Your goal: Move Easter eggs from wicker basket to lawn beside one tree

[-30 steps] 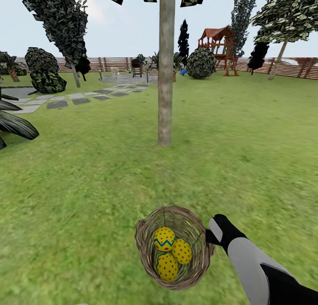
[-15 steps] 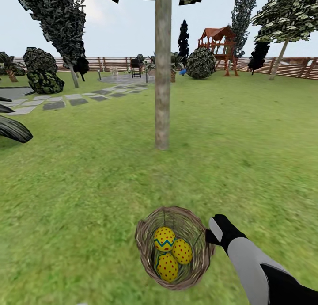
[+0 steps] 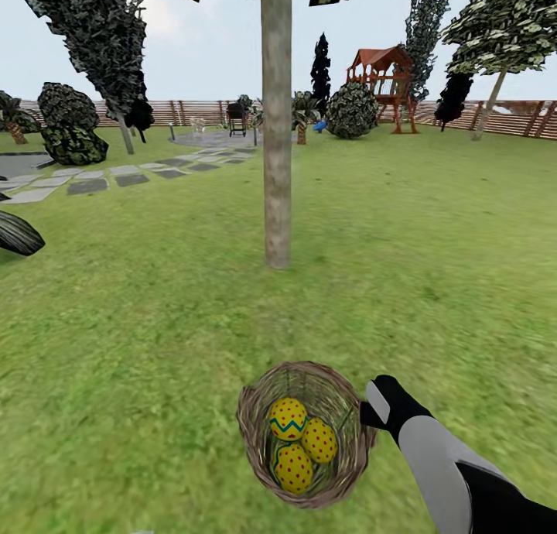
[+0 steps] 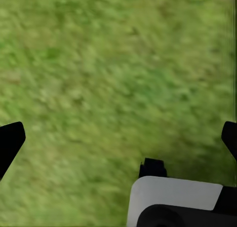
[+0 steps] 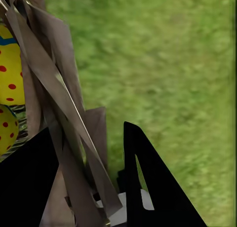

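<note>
My right claw [image 5: 89,187] pinches the round brown wicker basket's [image 3: 255,429] rim, carrying three red-dotted yellow eggs [image 3: 300,441] toward the pale-trunked tree [image 3: 276,170]; left claw [image 4: 118,138] gapes empty.

The head view looks forward and down from above the lawn [image 3: 139,340], taking in the tree [image 3: 276,155] ahead, the fence [image 3: 510,118] far off, and the wicker basket [image 3: 255,429] close below. The right wrist view sits very near that same basket's [image 5: 54,98] rim, facing along its 2 fingers [image 5: 148,187] toward grass. The left wrist view faces down at lawn [image 4: 113,74] alone, between its dark fingers [image 4: 10,143]. All 3 views share the grass.
</note>
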Robot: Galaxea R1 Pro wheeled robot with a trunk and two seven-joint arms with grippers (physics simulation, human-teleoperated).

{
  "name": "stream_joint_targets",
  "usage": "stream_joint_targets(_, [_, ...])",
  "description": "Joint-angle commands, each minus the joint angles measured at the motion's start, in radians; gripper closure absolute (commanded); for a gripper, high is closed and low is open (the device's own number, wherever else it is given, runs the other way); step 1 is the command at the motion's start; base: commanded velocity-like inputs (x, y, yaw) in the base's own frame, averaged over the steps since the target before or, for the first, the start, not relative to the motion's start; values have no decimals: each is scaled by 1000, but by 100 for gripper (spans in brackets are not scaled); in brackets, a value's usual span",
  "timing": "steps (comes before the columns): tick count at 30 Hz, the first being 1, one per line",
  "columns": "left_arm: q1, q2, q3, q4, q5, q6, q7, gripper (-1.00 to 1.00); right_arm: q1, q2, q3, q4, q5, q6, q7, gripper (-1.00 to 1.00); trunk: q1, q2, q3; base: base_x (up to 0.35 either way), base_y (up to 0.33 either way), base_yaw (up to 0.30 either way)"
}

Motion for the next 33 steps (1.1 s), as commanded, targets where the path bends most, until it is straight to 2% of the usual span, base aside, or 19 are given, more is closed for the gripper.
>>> stream_joint_targets(1, [0,0,-1,-3,0,6,3,-100,-1,1,-7,-2,-8,2,-3,100,1,-1,-1,327,-90,0])
stream_joint_targets(22, [0,-1,0,4,-2,4,13,-100,-1,0,-7,-2,-8,2,-3,100,1,-1,-1,343,-5,0])
stream_joint_targets(24, [-2,-4,1,91,-1,-48,16,-100,-1,0,-7,-2,-7,2,-3,100,1,-1,-1,345,0,0])
stream_joint_targets(30, [-3,-4,1,108,0,-59,17,-100,-1,0,-7,-2,-7,2,-3,100,1,-1,-1,346,-2,0])
stream_joint_targets(33, [-5,-4,2,156,6,-88,14,-100,-1,-1,-6,-3,-7,2,-3,100,1,-1,-1,347,-58,0])
